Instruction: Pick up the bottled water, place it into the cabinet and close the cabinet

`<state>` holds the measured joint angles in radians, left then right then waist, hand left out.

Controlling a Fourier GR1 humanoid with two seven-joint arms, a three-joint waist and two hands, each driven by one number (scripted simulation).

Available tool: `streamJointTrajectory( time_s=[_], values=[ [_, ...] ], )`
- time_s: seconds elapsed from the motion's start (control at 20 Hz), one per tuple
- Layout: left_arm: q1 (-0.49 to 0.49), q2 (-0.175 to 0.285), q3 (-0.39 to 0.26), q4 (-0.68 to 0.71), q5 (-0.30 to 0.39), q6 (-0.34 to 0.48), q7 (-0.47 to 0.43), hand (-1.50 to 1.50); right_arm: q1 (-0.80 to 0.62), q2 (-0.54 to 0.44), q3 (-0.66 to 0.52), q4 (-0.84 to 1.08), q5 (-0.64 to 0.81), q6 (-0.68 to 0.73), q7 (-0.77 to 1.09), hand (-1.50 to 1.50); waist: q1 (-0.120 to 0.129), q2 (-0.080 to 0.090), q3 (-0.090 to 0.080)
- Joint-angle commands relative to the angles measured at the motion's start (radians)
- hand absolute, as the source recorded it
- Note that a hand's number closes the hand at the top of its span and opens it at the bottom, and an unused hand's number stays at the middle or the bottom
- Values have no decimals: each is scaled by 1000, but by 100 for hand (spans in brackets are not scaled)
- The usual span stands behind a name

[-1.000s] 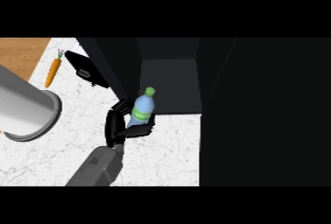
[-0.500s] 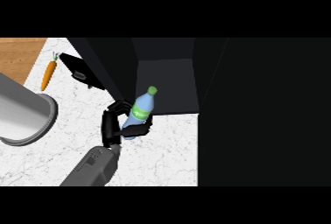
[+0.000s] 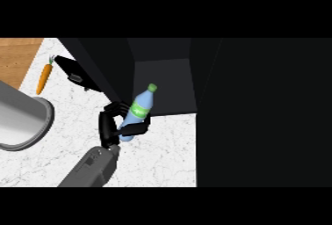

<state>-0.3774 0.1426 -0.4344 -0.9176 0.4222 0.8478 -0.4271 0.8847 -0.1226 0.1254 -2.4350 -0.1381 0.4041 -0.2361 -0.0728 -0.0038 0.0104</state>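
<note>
Left robot hand: black, left of the frame's centre, fingers and thumb curled round the bottle's lower half.
Bottle: pale blue plastic water bottle with green label and cap, tilted, cap pointing to the upper right against the cabinet's opening.
Cabinet: tall black cabinet, upper centre.
Bench: white marbled bench.
Carrot: orange carrot, upper left.
</note>
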Motion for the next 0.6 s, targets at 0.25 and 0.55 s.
streamJointTrajectory(
  time_s=[0.25,0.55],
  values=[
    [-308,40,3,133,-44,28,116,-150,-17,-9,-25,-5,-64,18,3,-150,-63,30,-10],
    [-300,52,-19,130,-70,92,122,-150,-26,-10,4,-2,-53,32,12,-150,-82,37,-11]
  ],
)
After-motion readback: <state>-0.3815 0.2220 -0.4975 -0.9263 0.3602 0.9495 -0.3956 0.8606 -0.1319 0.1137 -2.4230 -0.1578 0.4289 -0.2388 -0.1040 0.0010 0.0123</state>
